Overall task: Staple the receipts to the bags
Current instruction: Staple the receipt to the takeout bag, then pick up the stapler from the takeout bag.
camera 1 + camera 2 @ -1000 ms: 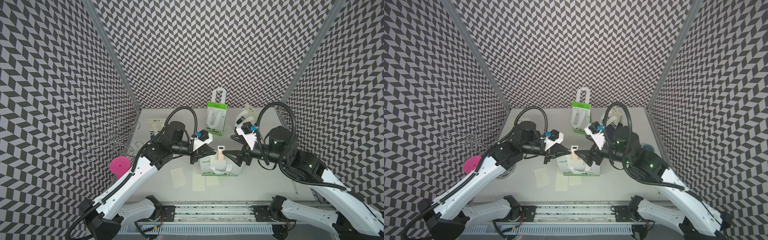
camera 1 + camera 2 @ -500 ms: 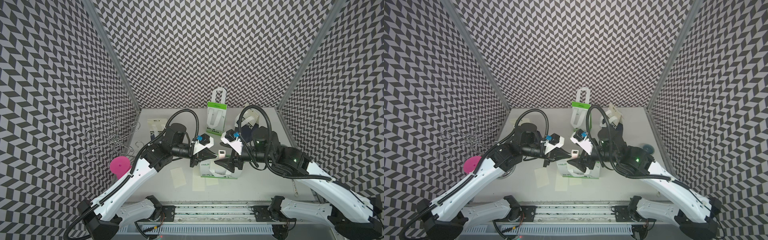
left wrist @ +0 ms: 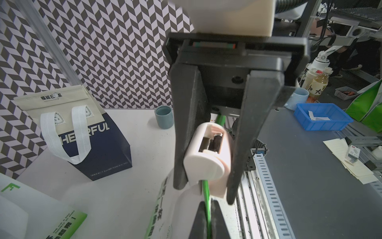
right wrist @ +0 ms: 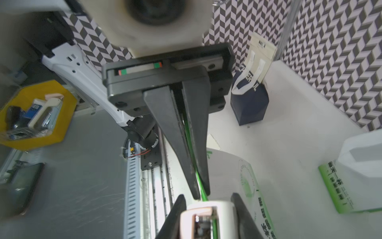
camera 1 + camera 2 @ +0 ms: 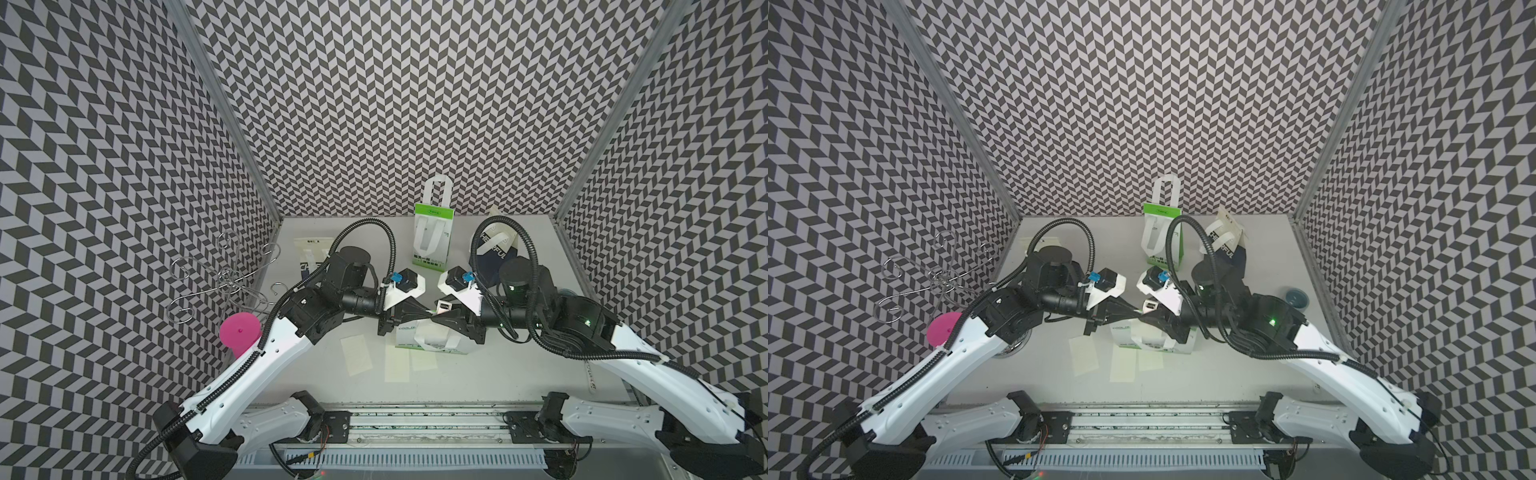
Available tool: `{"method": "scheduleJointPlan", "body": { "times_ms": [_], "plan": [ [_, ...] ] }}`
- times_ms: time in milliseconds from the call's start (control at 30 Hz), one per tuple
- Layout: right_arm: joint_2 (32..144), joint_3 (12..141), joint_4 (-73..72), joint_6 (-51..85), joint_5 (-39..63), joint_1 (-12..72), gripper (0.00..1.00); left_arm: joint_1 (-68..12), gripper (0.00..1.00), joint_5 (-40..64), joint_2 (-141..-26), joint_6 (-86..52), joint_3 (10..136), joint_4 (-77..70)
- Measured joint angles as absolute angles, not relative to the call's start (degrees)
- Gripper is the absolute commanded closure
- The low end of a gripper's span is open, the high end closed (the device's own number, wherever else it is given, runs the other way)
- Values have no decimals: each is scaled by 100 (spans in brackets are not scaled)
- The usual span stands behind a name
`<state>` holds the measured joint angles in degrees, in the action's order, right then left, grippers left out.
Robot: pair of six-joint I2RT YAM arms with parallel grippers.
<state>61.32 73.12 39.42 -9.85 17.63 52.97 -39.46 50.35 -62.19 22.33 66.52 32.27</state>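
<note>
Table centre: a green-and-white paper carrier bag [image 5: 432, 347] with white strap handles stands upright; "COOL TE…" is readable on its face in both top views. Its green top edge is pinched tight in the left gripper [image 4: 201, 194]. Opposite, the right gripper [image 3: 205, 193] has its jaws pressed against both sides of a small white-and-pink plastic stapler [image 3: 202, 165]. The stapler's mouth straddles the same green edge, just beside the left fingertips. Cannot tell whether a slip sits in that mouth.

Three pale cream paper receipts [image 5: 397, 361] lie flat on the table just in front of the held bag; their print is too faint to read.

A second green-and-white bag [image 5: 432, 239] stands at the back, with Chinese print along its foot that is too small to read. A navy-and-cream paper bag [image 3: 107, 153] stands back right: "HEERFUL" in pale capitals, crossed by its handles, and Chinese characters on the cream top band. The other navy-and-cream bag [image 5: 309, 253] stands back left by the corner post, with "CH" showing.

Surface: a plain white tabletop [image 5: 519, 374] with a metal rail along the front. There are three black-and-grey chevron walls [image 5: 415, 104] with aluminium corner posts. A blue-grey cup [image 3: 164, 115] sits near the right wall. A pink round object [image 5: 240, 332] and a bent-wire hook rack [image 5: 224, 278] are by the left wall.
</note>
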Motion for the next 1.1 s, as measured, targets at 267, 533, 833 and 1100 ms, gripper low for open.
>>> {"method": "scheduleJointPlan", "body": {
  "times_ms": [267,533,833,1100],
  "plan": [
    [6108,7161,3804,-919,1737,5310,83,-3900,100,5194,-6213,2134,6534,3177],
    [5929,6978,2902,-364,1181,5295,13,-3968,100,4993,-5990,1612,6281,2563],
    [5183,6405,958,381,342,5275,18,-4021,100,3489,-5638,137,5776,1249],
    [5717,6097,456,493,-296,5365,28,-4204,100,2519,-5857,-475,5774,980]
  ]
}}
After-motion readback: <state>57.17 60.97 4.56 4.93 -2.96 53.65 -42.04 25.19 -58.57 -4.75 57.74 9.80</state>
